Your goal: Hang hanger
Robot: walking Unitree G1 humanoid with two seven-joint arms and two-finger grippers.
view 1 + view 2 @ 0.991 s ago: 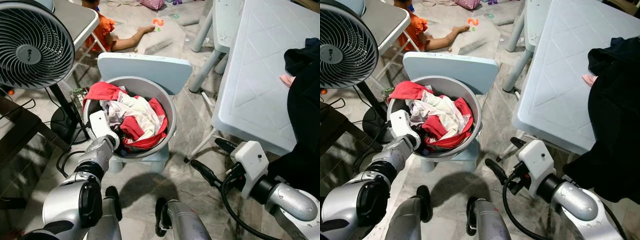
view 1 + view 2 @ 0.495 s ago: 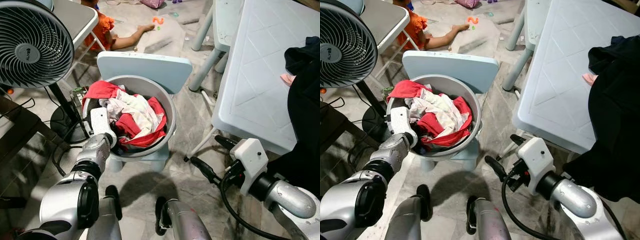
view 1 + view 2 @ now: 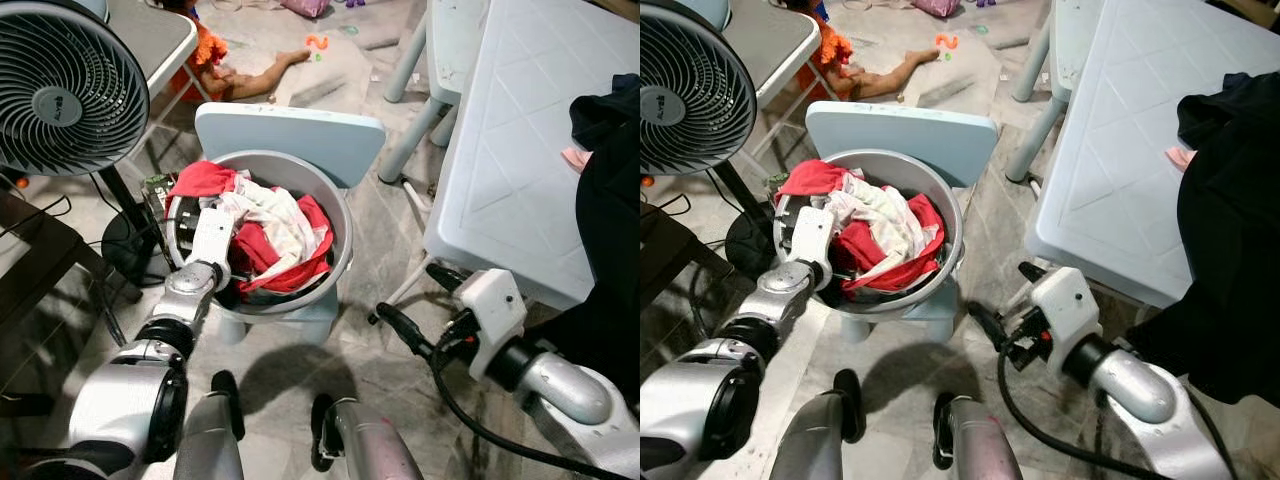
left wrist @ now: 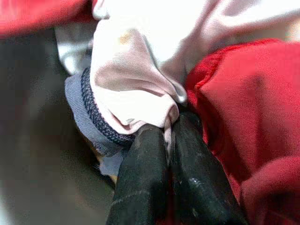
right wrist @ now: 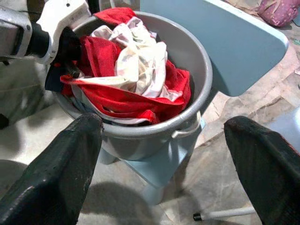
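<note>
Two head views show a grey bucket [image 3: 340, 232] of red and white clothes [image 3: 275, 235] on a pale blue chair [image 3: 300, 135], the left gripper [image 3: 232, 268] reaching in at its left rim. The right gripper [image 3: 415, 310] hangs near the white table [image 3: 520, 150], spread wide. At the left wrist, the fingers [image 4: 140, 183] are pinched together on a pale pink cloth [image 4: 136, 89]. From the right wrist, the bucket lies between the parted fingers [image 5: 51, 178]. No hanger can be made out.

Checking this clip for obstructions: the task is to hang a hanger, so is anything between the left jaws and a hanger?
No hanger can be made out. The left gripper is down in the grey bucket, jaws closed on a pale pink cloth beside red clothes. That laundry pile covers whatever lies beneath. The right gripper hangs open, clear of the bucket.
</note>
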